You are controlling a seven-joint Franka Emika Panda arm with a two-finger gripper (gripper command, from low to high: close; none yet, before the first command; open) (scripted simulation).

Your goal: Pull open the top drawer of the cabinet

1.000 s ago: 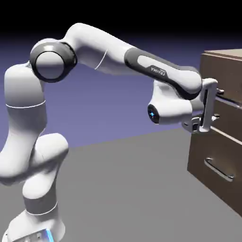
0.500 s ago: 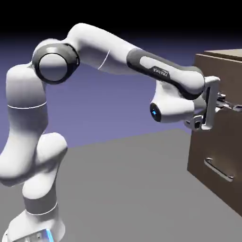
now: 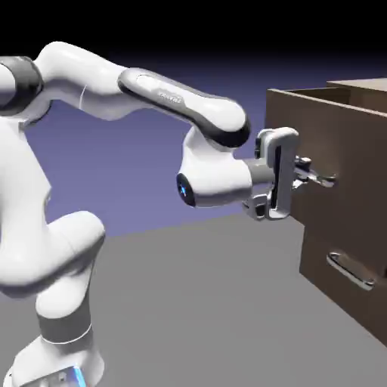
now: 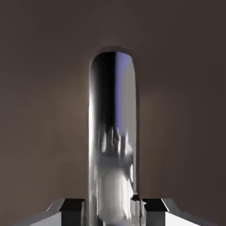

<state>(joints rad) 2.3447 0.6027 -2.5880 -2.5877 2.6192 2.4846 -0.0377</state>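
Observation:
The cabinet (image 3: 367,85) stands at the exterior view's right. Its top drawer (image 3: 349,147) juts well out from the body toward the arm. My gripper (image 3: 310,174) is shut on the drawer's silver bar handle (image 3: 325,181). In the hand view the handle (image 4: 113,128) runs as a shiny upright bar between my two grey fingertips (image 4: 73,207), which close on its lower part. The drawer's brown front (image 4: 44,88) fills everything behind it.
The lower drawer (image 3: 336,298) sits flush in the cabinet, its own silver handle (image 3: 350,270) below and to the right of my hand. The white arm stretches across from the left over the grey table (image 3: 204,310).
The hand has drawn back to the left with the handle in its grip. The top drawer has slid out of the cabinet with it, from nearly flush to well extended.

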